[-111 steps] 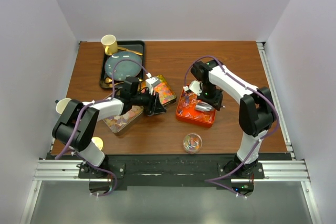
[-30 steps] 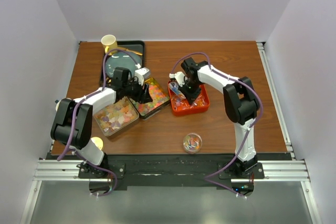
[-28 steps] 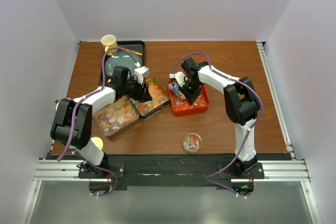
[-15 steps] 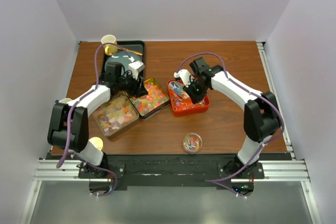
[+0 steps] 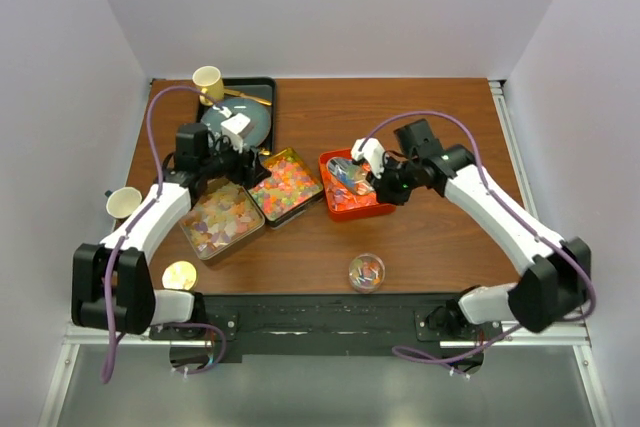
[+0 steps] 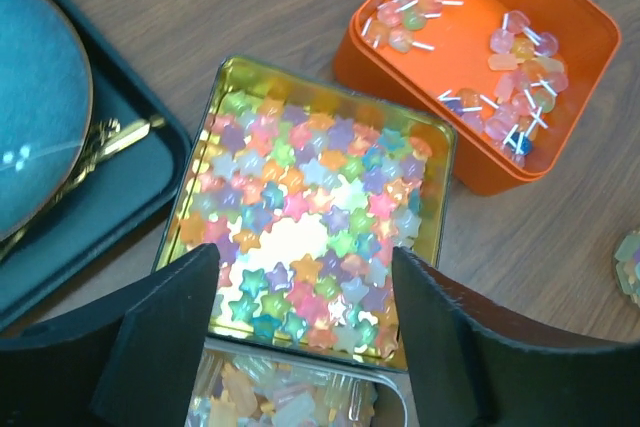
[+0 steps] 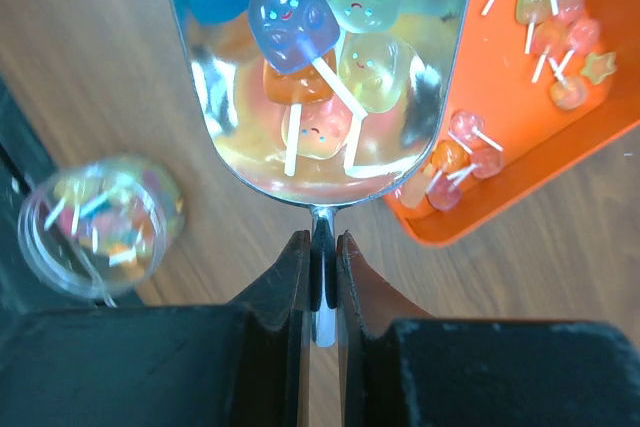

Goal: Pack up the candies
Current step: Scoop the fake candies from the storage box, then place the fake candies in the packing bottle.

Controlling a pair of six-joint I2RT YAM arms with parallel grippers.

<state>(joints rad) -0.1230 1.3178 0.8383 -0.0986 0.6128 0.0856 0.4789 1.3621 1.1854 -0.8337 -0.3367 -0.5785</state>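
Note:
My right gripper (image 7: 320, 269) is shut on the handle of the metal scoop (image 7: 320, 67). The scoop holds a few candies (image 7: 300, 17) on white sticks, blue, green and orange. In the top view the right gripper (image 5: 380, 180) holds the scoop (image 5: 347, 173) over the red tray (image 5: 372, 211). More stick candies (image 6: 515, 57) lie in that tray (image 6: 560, 7). My left gripper (image 6: 305, 347) is open and empty above the gold tin (image 6: 440, 142) of bright star candies (image 6: 310, 227). Pastel candies (image 6: 280, 402) fill a third tin (image 5: 222, 219). A small clear round pot (image 5: 366, 272) holding some candies stands near the front edge.
A black tray (image 5: 262, 87) with a teal plate (image 5: 225, 125) and a yellow cup (image 5: 208, 80) stands at the back left. A paper cup (image 5: 122, 201) sits at the left edge. A gold round lid (image 5: 180, 274) lies at the front left.
The right arm has swung out to the right and lifted the loaded scoop over the red tray. The left arm has drawn back left from the gold tin.

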